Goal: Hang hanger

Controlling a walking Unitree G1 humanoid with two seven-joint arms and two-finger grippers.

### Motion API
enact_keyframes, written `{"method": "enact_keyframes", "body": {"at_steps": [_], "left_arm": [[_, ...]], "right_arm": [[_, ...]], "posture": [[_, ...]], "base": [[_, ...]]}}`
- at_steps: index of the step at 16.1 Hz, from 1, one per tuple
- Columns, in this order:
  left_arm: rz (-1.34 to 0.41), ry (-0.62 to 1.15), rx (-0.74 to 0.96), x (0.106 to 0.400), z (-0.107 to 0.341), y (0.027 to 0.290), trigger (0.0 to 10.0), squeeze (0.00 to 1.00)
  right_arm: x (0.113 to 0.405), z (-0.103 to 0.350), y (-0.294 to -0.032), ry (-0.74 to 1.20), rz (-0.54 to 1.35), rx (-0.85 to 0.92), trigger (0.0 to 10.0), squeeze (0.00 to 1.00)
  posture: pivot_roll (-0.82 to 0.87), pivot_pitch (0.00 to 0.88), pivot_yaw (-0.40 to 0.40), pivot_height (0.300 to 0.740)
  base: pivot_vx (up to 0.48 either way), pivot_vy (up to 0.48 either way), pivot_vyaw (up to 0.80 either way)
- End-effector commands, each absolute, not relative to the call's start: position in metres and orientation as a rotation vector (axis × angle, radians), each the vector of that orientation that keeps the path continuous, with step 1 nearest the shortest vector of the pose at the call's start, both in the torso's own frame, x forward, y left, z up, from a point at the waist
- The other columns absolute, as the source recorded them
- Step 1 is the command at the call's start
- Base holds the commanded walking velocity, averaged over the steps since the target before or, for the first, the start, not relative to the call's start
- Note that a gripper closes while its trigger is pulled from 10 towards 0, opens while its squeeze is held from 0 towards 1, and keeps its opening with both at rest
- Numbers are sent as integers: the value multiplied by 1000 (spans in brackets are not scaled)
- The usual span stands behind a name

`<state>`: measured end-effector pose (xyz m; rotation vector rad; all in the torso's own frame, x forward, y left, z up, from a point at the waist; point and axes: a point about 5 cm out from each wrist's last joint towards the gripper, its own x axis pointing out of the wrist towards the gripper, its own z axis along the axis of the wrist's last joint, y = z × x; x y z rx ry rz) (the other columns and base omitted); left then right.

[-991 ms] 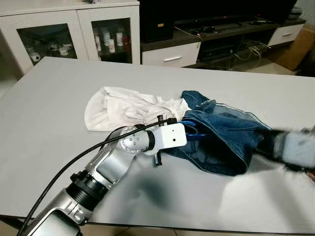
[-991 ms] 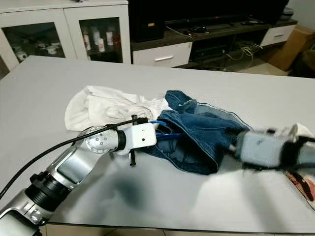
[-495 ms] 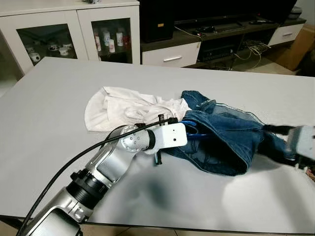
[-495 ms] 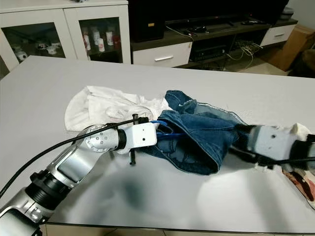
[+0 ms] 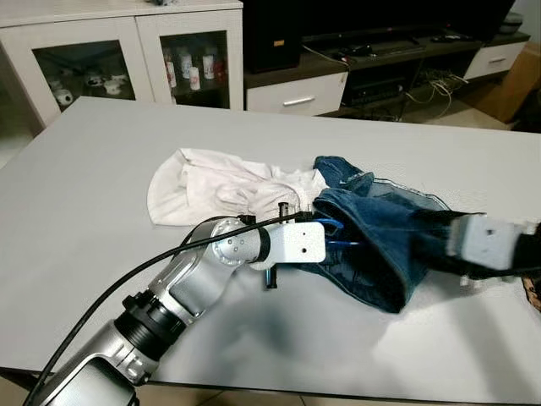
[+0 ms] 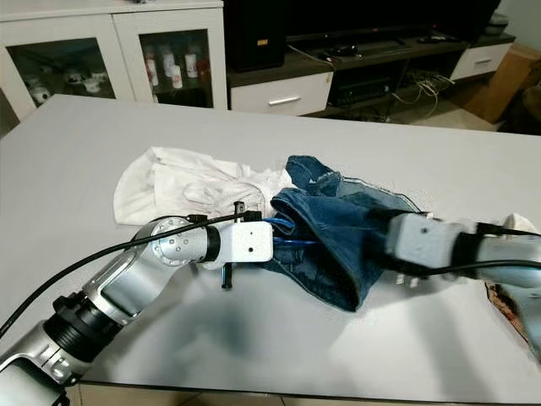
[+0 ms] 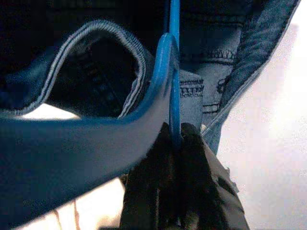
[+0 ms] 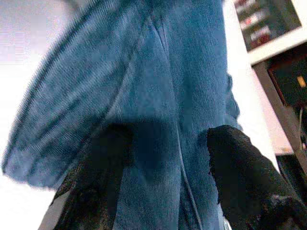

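Right tool (image 8: 158,158) has pushed into jeans (image 6: 338,228); fingers spread.

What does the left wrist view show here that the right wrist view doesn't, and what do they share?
Left wrist view: the blue hanger pinched between the left gripper's black fingers, its thin wire running up against the folded hem of the jeans.

Right wrist view: the right gripper's two fingers spread wide, with the denim between them, and a cabinet beyond the table edge.

Both: the jeans close up and pale table beside them.
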<state>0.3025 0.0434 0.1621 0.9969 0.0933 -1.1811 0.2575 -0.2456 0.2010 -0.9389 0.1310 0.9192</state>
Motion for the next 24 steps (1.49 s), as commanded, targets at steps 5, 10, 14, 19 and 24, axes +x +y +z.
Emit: {"method": "enact_keyframes", "body": {"at_steps": [5,10,14,19,24], "left_arm": [[-1248,-3,1031,299,181,23,10000,0],[-1282,-25,1033,296,184,18,10000,0],[-1304,-86,1023,293,191,12,10000,0],[-1356,-176,1011,284,199,7,10000,0],[-1359,-204,1009,284,204,7,10000,0]], "right_arm": [[262,186,-227,125,1014,-981,10000,0],[271,179,-217,95,1009,-1011,10000,0],[273,170,-212,110,1033,-1019,6706,0],[274,161,-210,158,1076,-1004,0,0],[278,157,-215,188,1041,-1003,0,255]], "posture": [[-56,40,-29,740],[-60,39,-26,740],[-56,39,-31,740],[-49,38,-33,740],[-43,36,-35,740]], "base": [[0,0,0],[0,0,0],[0,0,0],[0,0,0],[0,0,0]]}}
